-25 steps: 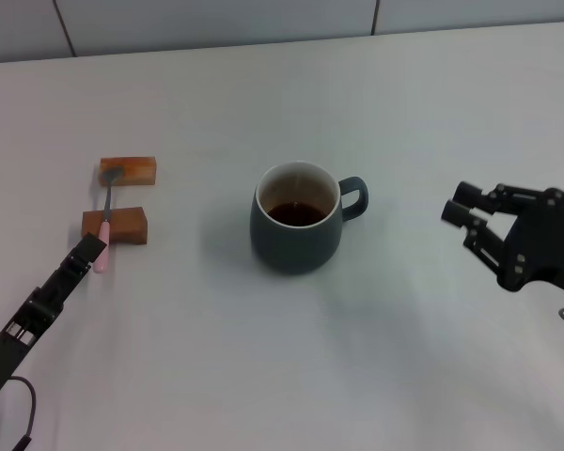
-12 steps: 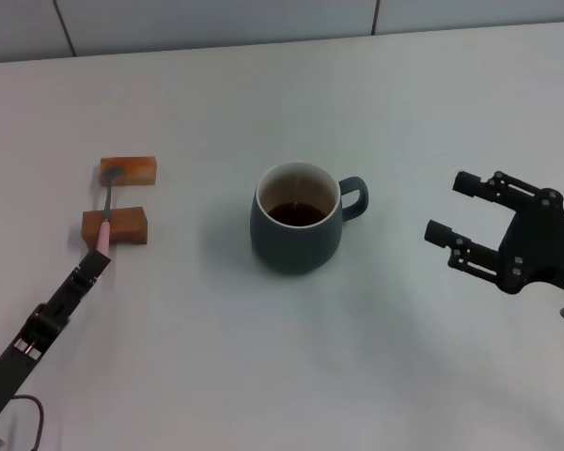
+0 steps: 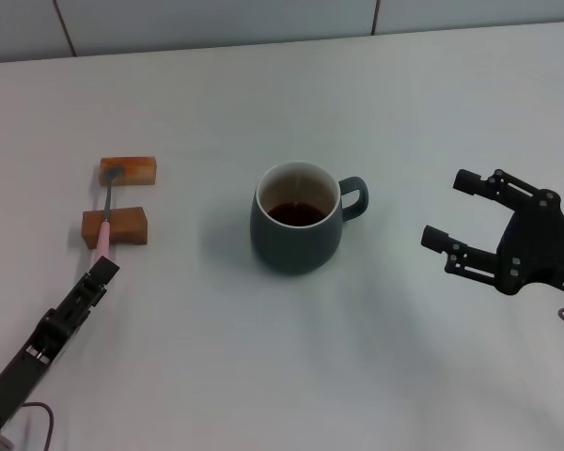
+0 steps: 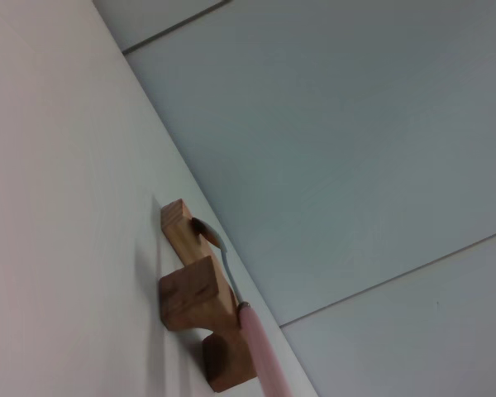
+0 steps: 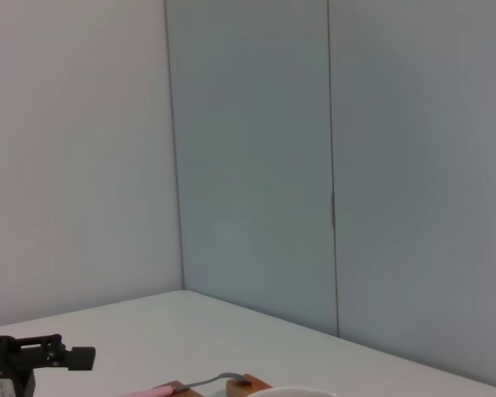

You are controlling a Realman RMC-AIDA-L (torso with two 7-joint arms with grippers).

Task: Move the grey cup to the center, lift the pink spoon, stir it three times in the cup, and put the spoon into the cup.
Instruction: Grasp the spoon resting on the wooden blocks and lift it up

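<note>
Our grey cup [image 3: 296,221] stands mid-counter [image 3: 263,376]. The pink spoon [image 3: 104,218] lies far left across two wooden blocks [image 3: 116,226]. Our right pincer [image 3: 457,218] hangs spread apart right of the cup; our left pincer [image 3: 103,270], also open, must next grasp the handle.

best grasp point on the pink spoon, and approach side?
Probably the pink handle end: the pink spoon bridges two wooden blocks, bowl on the far block, handle overhanging the near one above the table. Come from the robot's near-left, where the left gripper sits. Right gripper hangs open beside the grey cup.
</note>
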